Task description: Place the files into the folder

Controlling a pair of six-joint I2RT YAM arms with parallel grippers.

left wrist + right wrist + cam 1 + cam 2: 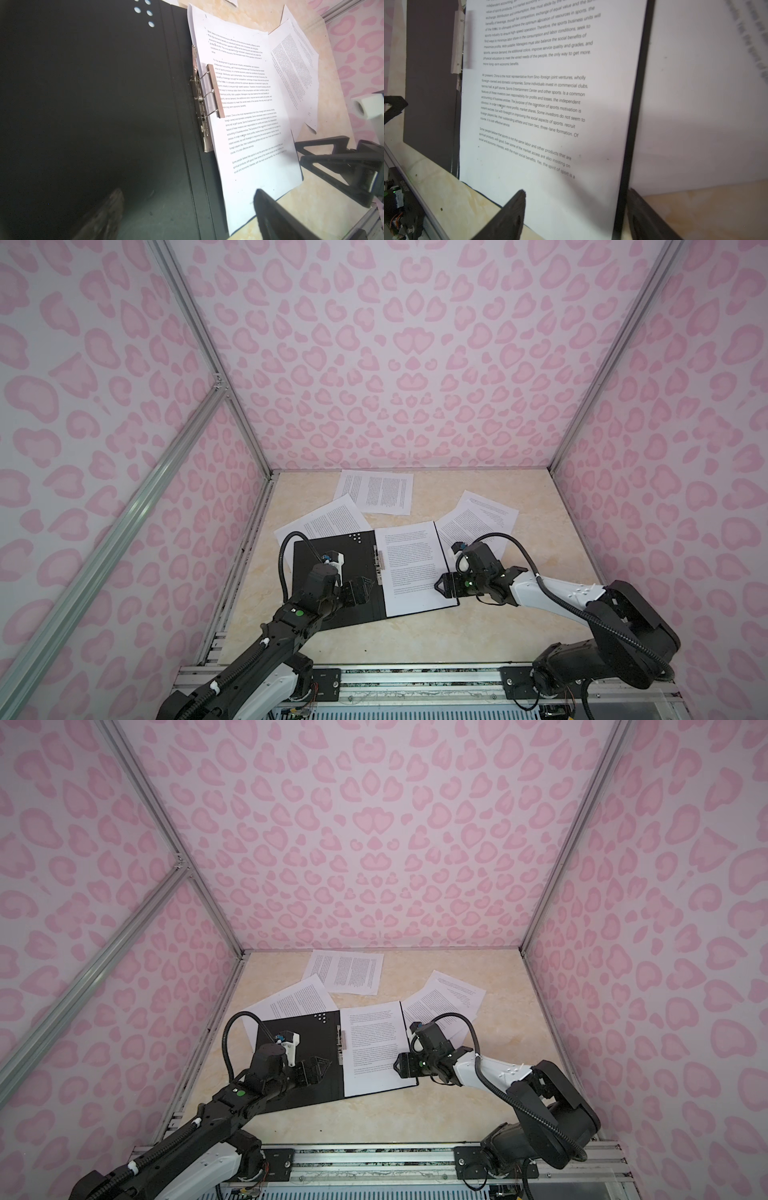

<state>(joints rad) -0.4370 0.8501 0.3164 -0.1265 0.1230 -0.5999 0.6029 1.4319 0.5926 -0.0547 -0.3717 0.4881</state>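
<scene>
The files point(409, 568) are lying spread over the bench point(415, 639), white sheets carrying dense black print. One sheet point(374, 1048) is resting on the right half of the folder point(332, 572), which is lying open towards the bench's front left with its black inside facing up. In both top views this sheet is covering that half almost to its edges. The metal clip point(204, 99) is sitting along the spine, its bar lying over the sheet's inner edge. The other files are lying outside the folder: a far sheet point(376, 491) by the back wall, a left sheet point(328, 520) partly under the folder's far edge, and two right sheets point(478, 518) overlapping just beside the folder's right edge. The left claw point(365, 588) is hanging over the bare left cover, jaws spread wide and holding nothing. The right claw point(438, 585) is standing at the folder's right edge, jaws spread, with one finger point(515, 209) over the sheet and the other outside the black rim; whether either is touching cannot be told
</scene>
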